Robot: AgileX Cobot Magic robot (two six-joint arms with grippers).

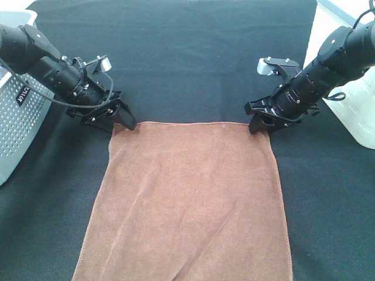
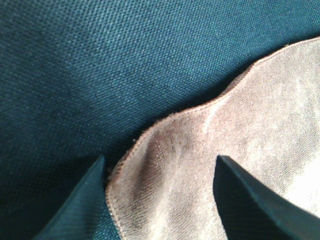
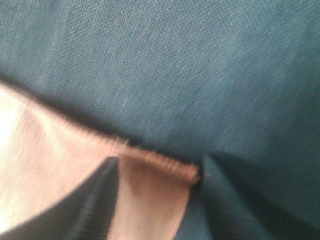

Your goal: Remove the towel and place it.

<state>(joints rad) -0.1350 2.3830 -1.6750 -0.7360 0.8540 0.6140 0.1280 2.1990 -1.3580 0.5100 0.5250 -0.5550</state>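
The reddish-brown towel (image 1: 190, 205) lies flat on the black table cloth, running from the middle to the near edge. My left gripper (image 1: 122, 122) is down at the towel's far left corner. In the left wrist view the gripper (image 2: 160, 200) stands open, its fingers (image 2: 82, 205) wide apart, and the hemmed corner of the towel (image 2: 200, 170) is rucked up between them. My right gripper (image 1: 259, 124) is at the far right corner. In the blurred right wrist view this gripper (image 3: 160, 200) has its jaws closer together but still apart, with a strip of the towel corner (image 3: 150, 195) between them.
A white perforated basket (image 1: 17, 117) stands at the left edge of the table. A white container (image 1: 363, 111) stands at the right edge, close behind the right arm. The black table cloth (image 1: 187, 58) stretches bare beyond the towel.
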